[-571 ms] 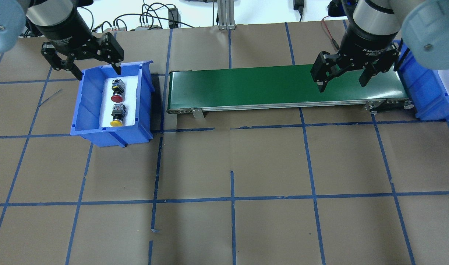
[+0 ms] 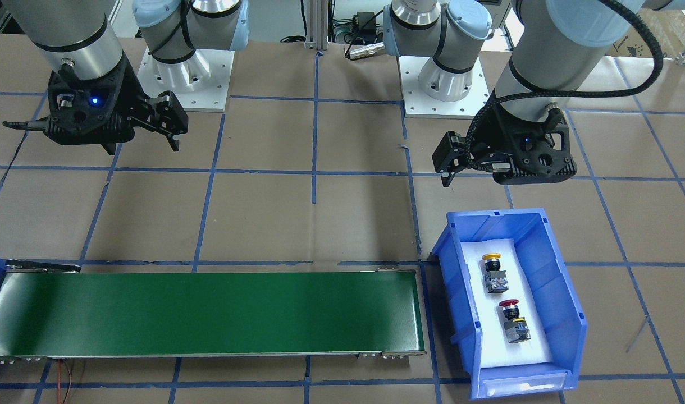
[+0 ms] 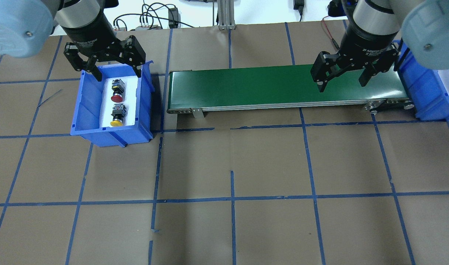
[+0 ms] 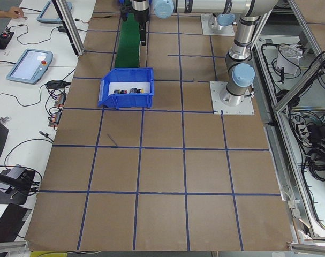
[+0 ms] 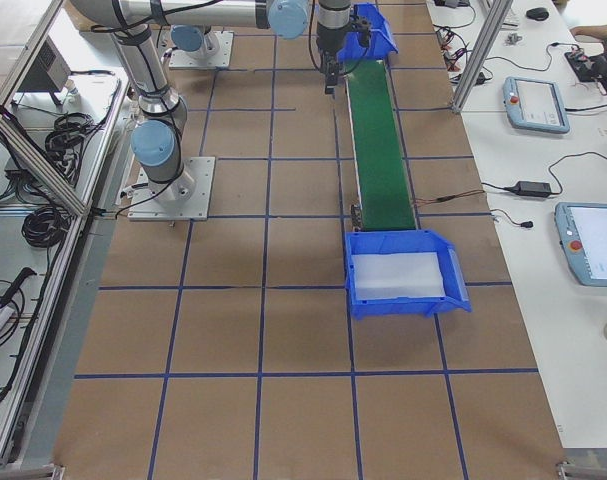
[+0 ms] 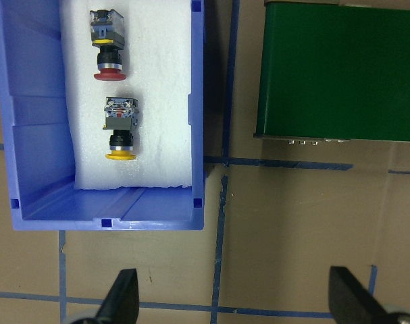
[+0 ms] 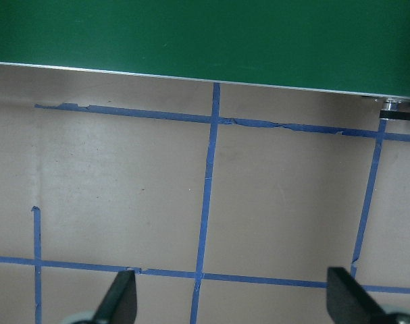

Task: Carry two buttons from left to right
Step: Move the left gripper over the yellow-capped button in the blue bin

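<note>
0 of 2 delivered: red-capped push-button (image 3: 116,91) and yellow-capped push-button (image 3: 117,116) lie in left blue plastic bin (image 3: 77,110); left gripper (image 3: 118,75) above bin's far end, spread, empty; right gripper (image 3: 342,85) spread over green conveyor belt (image 3: 265,86).

The bin (image 3: 85,110) was smooth, faintly glossy blue plastic; its liner (image 3: 131,106) was white, grainy foam; the red button (image 3: 116,96) and the yellow button (image 3: 117,120) had shiny plastic caps; the belt (image 3: 265,86) was smooth green with a dull sheen, railed in bare metal; the table (image 3: 268,162) wore matt brown paper.
</note>
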Controlling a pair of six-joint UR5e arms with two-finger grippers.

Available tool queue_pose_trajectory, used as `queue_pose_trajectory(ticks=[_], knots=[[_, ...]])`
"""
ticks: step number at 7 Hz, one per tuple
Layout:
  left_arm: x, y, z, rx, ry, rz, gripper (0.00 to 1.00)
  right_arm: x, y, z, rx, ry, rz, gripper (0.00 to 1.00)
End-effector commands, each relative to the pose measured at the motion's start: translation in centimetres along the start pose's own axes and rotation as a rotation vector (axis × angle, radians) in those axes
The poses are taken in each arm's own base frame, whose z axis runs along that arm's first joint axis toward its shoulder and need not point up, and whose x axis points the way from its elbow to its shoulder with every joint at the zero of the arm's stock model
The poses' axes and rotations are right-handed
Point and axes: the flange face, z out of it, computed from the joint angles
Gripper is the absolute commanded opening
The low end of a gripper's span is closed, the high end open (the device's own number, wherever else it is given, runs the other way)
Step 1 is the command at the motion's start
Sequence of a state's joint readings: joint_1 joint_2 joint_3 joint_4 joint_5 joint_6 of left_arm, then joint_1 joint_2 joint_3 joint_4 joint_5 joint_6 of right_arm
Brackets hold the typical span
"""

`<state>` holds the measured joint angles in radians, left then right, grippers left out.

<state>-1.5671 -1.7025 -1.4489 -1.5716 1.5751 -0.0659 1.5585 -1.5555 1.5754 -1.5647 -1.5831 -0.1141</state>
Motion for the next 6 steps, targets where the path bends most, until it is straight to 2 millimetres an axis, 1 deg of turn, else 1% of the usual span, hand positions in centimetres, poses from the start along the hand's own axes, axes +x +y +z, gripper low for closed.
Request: queue_pose_trajectory(ticks=[1, 2, 3, 4, 5, 6], knots=[[-0.7, -0.7, -0.4, 0.024, 0.006, 0.017, 1.0, 0.0, 0.0, 0.1, -0.002, 0.0, 0.001, 1.0], [-2.9, -3.2, 0.9, 0.054, 0.006, -0.016, 1.0, -0.1, 0.1, 0.0, 0.0, -0.005, 0.004, 1.0], [-6.6, -6.2, 3.4, 0.062, 0.009, -0.072, 1.0, 0.0, 0.0, 0.0, 0.005, -0.001, 0.019, 1.0], [-8.7, -8.9, 6.9, 0.053, 0.007, -0.103, 1.0, 0.0, 0.0, -0.1, 0.009, -0.002, 0.04, 1.0], [-9.3, -10.8, 9.2, 0.065, 0.007, -0.107, 1.0, 0.0, 0.1, -0.1, 0.006, 0.002, 0.095, 1.0], [-9.6, -11.8, 11.5, 0.044, 0.003, -0.07, 1.0, 0.0, 0.0, -0.3, 0.009, 0.002, 0.097, 1.0]])
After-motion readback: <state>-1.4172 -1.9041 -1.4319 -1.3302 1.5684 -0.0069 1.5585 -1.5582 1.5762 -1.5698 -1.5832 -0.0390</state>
